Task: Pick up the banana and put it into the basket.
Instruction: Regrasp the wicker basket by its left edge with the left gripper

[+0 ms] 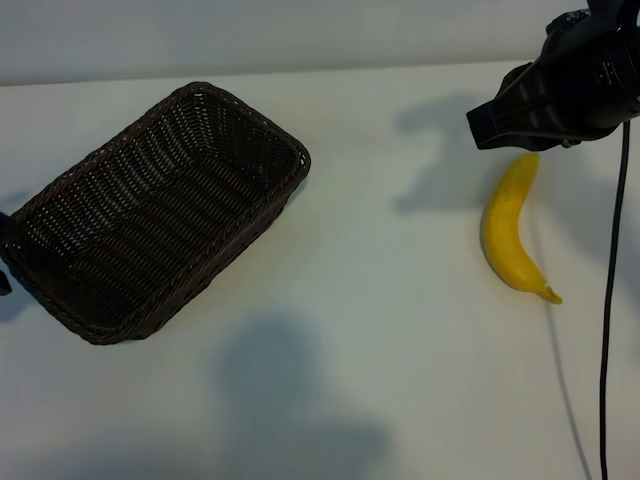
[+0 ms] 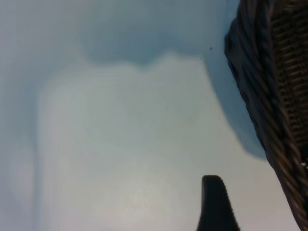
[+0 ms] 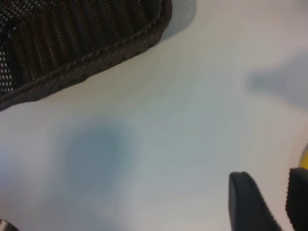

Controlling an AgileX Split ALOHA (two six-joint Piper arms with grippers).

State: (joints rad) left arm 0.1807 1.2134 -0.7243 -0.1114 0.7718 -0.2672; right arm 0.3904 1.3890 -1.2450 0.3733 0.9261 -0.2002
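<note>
The approach step is in hand: the right gripper (image 3: 272, 199), fingers slightly apart and empty, is held above the banana (image 1: 508, 232) near the table's (image 1: 400, 330) right edge and must be lowered over it, while the left gripper (image 2: 216, 204), mostly open, though whether it is closing cannot be told, is moving beside the basket (image 1: 160, 210).

Soft, bright overhead light is cast on the table (image 1: 380, 330); diffuse shadows are thrown beside the basket (image 1: 160, 210). Both wrist views are blurred.

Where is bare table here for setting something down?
Widest free patch: between the basket and the banana, running to the near edge. A bare strip lies behind the basket. Crowded only by the banana's far end, under the right pincer.
</note>
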